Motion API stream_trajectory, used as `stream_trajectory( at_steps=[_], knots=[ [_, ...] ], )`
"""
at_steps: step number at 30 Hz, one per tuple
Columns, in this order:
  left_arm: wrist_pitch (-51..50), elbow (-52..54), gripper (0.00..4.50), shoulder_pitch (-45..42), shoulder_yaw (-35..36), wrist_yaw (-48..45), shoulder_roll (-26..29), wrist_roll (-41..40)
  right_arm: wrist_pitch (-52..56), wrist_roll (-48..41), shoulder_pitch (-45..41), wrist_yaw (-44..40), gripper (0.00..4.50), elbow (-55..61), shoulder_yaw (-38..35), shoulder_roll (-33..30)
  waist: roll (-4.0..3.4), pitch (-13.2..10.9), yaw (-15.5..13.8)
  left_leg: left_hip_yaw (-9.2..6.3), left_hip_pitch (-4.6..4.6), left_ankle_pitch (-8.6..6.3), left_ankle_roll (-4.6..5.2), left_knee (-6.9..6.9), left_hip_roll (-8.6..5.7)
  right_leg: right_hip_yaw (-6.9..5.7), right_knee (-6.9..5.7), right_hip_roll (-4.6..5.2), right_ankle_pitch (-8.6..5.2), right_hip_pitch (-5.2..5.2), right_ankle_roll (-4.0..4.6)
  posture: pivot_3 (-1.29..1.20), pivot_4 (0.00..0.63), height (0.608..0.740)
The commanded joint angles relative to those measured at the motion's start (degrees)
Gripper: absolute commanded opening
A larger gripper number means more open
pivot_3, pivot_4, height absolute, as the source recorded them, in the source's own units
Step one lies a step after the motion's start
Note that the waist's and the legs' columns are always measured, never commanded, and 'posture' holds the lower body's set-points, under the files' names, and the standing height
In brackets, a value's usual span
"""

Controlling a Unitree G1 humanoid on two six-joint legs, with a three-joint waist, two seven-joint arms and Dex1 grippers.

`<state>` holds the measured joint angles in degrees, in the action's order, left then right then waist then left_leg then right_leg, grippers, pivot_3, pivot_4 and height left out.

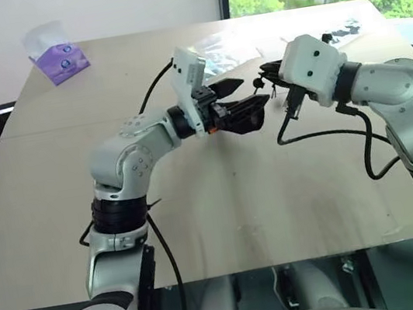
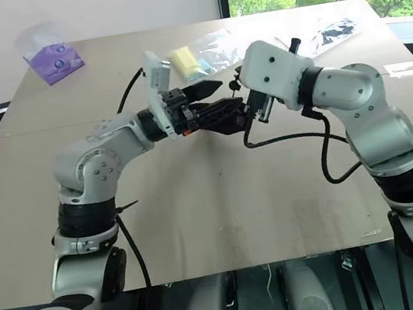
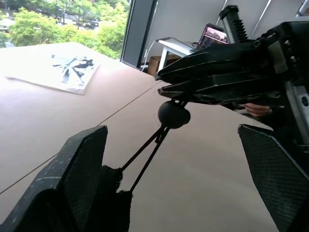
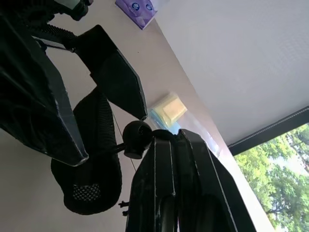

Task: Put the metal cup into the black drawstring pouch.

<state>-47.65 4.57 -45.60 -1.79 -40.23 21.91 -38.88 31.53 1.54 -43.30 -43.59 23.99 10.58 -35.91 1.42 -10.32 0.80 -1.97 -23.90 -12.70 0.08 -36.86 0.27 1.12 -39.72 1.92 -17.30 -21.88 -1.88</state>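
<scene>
While both arms met above the middle of the worktop (image 1: 225,223), the left claw (image 1: 241,101) stood spread wide, its 2 black fingers (image 3: 82,169) well apart on either side of the black drawstring pouch (image 2: 224,117), which hung between them clear of the worktop surface. The right claw (image 2: 244,102) was pressed together, pinching the pouch's thin cord (image 3: 145,154) just past a round black toggle (image 3: 174,114); in the left wrist view the 2 strands ran taut from that bead down to the gathered fabric mouth. In the right wrist view the pouch (image 4: 89,179) sagged as a rounded dark sack beneath the left claw's fingers (image 4: 118,79), with the toggle (image 4: 136,139) touching the tips of the closed right claw (image 4: 166,140). The metal cup could not be made out; whether it sat inside the pouch could not be told. From the joined claws, a purple tissue pack (image 1: 59,60) lay well away toward 10 o'clock near the far left corner of the worktop, a yellow packet in clear wrapping (image 2: 190,61) lay just beyond at 12 o'clock, and a printed sheet (image 2: 335,27) rested toward 2 o'clock near the window side.
</scene>
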Motion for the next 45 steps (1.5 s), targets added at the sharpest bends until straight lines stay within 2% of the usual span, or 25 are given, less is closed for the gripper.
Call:
stream_trajectory(
  at_steps=[1, 5, 8, 11, 14, 16, 20, 25, 31, 35, 37, 39, 40, 41, 43, 45],
  knots=[
    [1.5, -0.3, 4.48, -2.2, -0.3, -0.4, -1.4, 0.8, 0.3, -0.4, -1.2, -0.7, 0.0, 3.2, -0.9, -1.0, 0.0, 0.0, 0.0, 0.0, 0.0, 0.0, 0.0, 0.0, 0.0, 0.0, 0.0, 0.0, 0.0, 0.0, 0.0, 0.0, 0.15, 0.74],
    [1.5, -1.2, 4.48, -2.7, 0.1, -0.4, -2.8, 0.9, 0.3, -0.3, -0.8, -1.2, 0.0, 3.7, -0.4, -1.1, 0.0, 0.0, 0.1, 0.0, 0.0, 0.02, -0.03, 0.0, 0.0, 0.0, 0.0, 0.0, 0.0, 0.0, 0.0, 0.0, 0.15, 0.74],
    [1.5, -1.5, 3.72, -3.1, 0.1, -0.9, -3.3, 1.0, 0.1, -0.3, -0.4, -1.4, 0.0, 4.0, -0.3, -1.2, 0.0, 0.0, 0.1, -0.01, 0.0, 0.06, -0.1, -0.01, 0.0, 0.0, -0.01, 0.0, 0.0, 0.0, 0.0, 0.0, 0.15, 0.74],
    [1.6, -1.8, 2.39, -3.3, 0.3, -1.1, -3.5, 1.2, -0.1, -0.3, 0.1, -1.5, 0.0, 4.2, -0.2, -1.3, 0.0, 0.0, 0.0, 0.0, 0.0, 0.06, -0.11, -0.01, 0.0, 0.0, -0.01, 0.0, 0.0, 0.0, 0.0, 0.0, 0.15, 0.74],
    [1.5, -1.8, 0.78, -3.2, 0.5, -1.5, -3.4, 1.2, 0.0, -0.3, 0.6, -1.5, 0.0, 4.6, -0.3, -1.3, 0.0, 0.0, 0.0, 0.0, -0.01, 0.06, -0.11, -0.01, 0.0, 0.0, -0.01, 0.0, 0.0, 0.0, 0.0, 0.0, 0.15, 0.74],
    [1.6, -1.7, 0.11, -2.9, 0.5, -1.5, -3.4, 1.4, 0.1, -0.2, 1.0, -1.5, 0.0, 4.7, -0.4, -1.5, 0.0, 0.0, 0.0, 0.0, -0.01, 0.06, -0.11, -0.02, 0.0, 0.0, -0.01, 0.0, 0.0, 0.0, 0.0, 0.0, 0.15, 0.74],
    [1.6, -1.1, 0.12, -2.2, 0.1, -1.8, -3.0, 1.7, 0.5, -0.2, 1.4, -1.3, 0.0, 4.7, -0.8, -1.8, 0.0, 0.0, 0.0, 0.0, -0.01, 0.07, -0.11, -0.02, 0.0, 0.0, -0.01, 0.01, 0.0, 0.0, 0.0, 0.0, 0.15, 0.74],
    [3.9, -3.8, 0.12, 1.6, -1.5, -3.0, -0.7, 5.7, 2.4, 1.3, 0.3, 3.3, 0.0, -0.7, -6.1, -2.8, 0.0, 0.0, 0.1, 0.0, 0.0, 0.07, -0.12, -0.02, 0.0, 0.01, -0.02, 0.0, 0.0, 0.0, 0.0, 0.0, 0.15, 0.74],
    [7.7, -8.6, 0.12, 8.5, -2.3, -0.7, 3.8, 13.1, -1.6, 4.5, 5.5, 8.1, 0.0, -12.0, -11.8, -10.2, 0.0, 0.0, -0.3, -0.02, 0.0, 0.06, -0.1, -0.03, -0.01, 0.02, 0.01, 0.02, 0.0, 0.02, 0.0, 0.0, 0.15, 0.74],
    [8.6, -9.4, 0.12, 9.2, -2.6, 1.4, 4.3, 15.2, -2.3, 2.5, 8.8, 10.2, 0.0, -14.7, -14.2, -9.9, -0.06, 0.0, 0.0, 0.01, -0.06, -0.05, 0.09, -0.08, -0.01, 0.09, 0.01, 0.03, 0.0, 0.05, 0.0, 0.0, 0.15, 0.74],
    [12.5, -8.7, 0.12, 9.4, -2.0, 2.7, 2.4, 15.6, -1.2, -2.1, 11.0, 9.4, 0.0, -13.0, -15.2, -6.6, -0.06, 0.0, 0.2, 0.01, -0.03, -0.04, 0.08, -0.09, 0.01, 0.08, -0.01, 0.02, 0.0, 0.04, 0.0, 0.0, 0.15, 0.74],
    [11.6, -6.8, 0.12, 9.6, -1.7, 1.2, 1.9, 13.2, 0.0, -6.0, 14.0, 8.2, 0.0, -11.1, -15.9, -4.2, -0.05, 0.0, 0.1, -0.02, 0.01, -0.04, 0.08, -0.08, 0.03, 0.08, -0.01, 0.01, 0.0, 0.07, 0.0, 0.0, 0.15, 0.74],
    [11.6, -6.0, 0.62, 9.7, -1.3, 1.4, 1.6, 12.6, 0.0, -6.9, 15.4, 8.0, 0.0, -10.5, -16.1, -3.6, -0.05, 0.0, 0.0, -0.05, 0.0, -0.04, 0.08, -0.09, 0.04, 0.1, -0.02, 0.01, 0.0, 0.1, 0.0, 0.0, 0.15, 0.74],
    [11.3, -4.8, 1.17, 9.9, -0.9, 1.3, 1.6, 11.8, 0.1, -7.9, 17.4, 7.8, 0.3, -9.8, -16.5, -2.9, -0.06, 0.0, 0.0, -0.04, 0.0, -0.04, 0.07, -0.09, 0.04, 0.13, -0.03, 0.01, 0.0, 0.09, 0.0, 0.0, 0.15, 0.74],
    [11.4, -2.1, 1.85, 10.7, -0.1, 1.8, 1.4, 11.1, 0.6, -9.3, 21.7, 7.4, 0.92, -7.7, -16.8, -2.2, -0.06, 0.0, -0.1, -0.01, -0.02, -0.04, 0.08, -0.11, 0.02, 0.13, -0.03, 0.02, 0.0, 0.09, 0.0, 0.0, 0.15, 0.74],
    [10.3, 1.1, 2.91, 11.7, 1.4, 2.8, 1.3, 10.0, 2.1, -10.9, 25.6, 8.0, 1.96, -5.4, -18.4, -1.4, -0.06, 0.0, -0.1, -0.01, -0.04, -0.07, 0.13, -0.16, 0.02, 0.14, -0.03, 0.02, 0.0, 0.09, 0.0, 0.0, 0.15, 0.74]
  ],
)
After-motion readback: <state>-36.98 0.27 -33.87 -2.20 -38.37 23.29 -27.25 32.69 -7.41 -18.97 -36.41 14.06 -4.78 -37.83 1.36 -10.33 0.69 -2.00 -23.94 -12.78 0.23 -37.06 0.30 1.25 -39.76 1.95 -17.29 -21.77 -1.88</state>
